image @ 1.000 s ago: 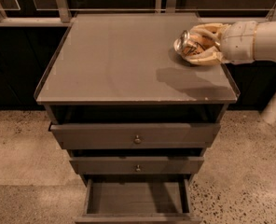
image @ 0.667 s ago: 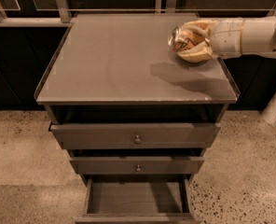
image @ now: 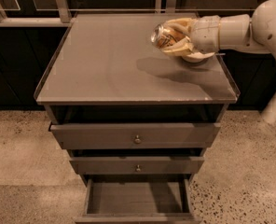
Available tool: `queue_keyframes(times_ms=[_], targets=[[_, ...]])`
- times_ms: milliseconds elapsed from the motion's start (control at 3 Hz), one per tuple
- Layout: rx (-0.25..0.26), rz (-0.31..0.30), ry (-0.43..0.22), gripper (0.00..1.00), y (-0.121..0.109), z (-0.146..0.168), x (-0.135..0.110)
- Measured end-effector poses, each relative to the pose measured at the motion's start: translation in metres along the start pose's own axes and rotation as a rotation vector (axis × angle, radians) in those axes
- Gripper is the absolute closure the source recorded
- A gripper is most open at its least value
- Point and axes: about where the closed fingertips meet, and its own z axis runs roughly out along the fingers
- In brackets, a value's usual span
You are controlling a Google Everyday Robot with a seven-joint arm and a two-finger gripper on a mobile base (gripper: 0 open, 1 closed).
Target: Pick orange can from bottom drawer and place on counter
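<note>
- Where the view is nearest, well below the gripper (image: pixel 169 37) and toward the camera from it, the bottom drawer (image: pixel 138 197) stands pulled out, showing its flat grey floor and low side walls.
- Above that, lower than the gripper, sit the middle drawer (image: pixel 175 164) and the top drawer (image: pixel 96 135), each with a small round knob at its centre.
- Speckled beige floor (image: pixel 17 143) spreads to either side, far beneath the gripper.
- Directly under the gripper lies the counter (image: pixel 100 64), a broad grey top with a thin rim. A dark shadow (image: pixel 175 71) falls on it just below the gripper.
- Over the counter's far right part, the gripper is closed on the can (image: pixel 160 34), with cream fingers (image: pixel 181 24) above and below it.
- The can lies on its side in that grasp, its long axis roughly level and in line with the arm (image: pixel 236 29).
- Its shiny silver end points away from the wrist, toward the counter's middle and tipped slightly toward the camera. The orange-brown body runs back between the fingers.
- The can is held up clear of the counter. The shadow sits apart from it, lower in the view.
- Behind the gripper, past the counter's back edge, pale rails (image: pixel 61 1) cross dark panels.
</note>
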Motion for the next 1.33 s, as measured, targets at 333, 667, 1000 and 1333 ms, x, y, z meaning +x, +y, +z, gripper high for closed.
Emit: queue_keyframes(times_ms=[333, 667, 1000, 1333], targets=[[-0.026, 0.003, -0.037, 1.00, -0.002, 0.022, -0.003], [-0.072, 0.018, -0.068, 1.00, 0.004, 0.054, -0.004], [-0.114, 0.067, -0.091, 0.82, 0.018, 0.073, 0.006], [-0.115, 0.068, -0.092, 0.59, 0.018, 0.074, 0.006]])
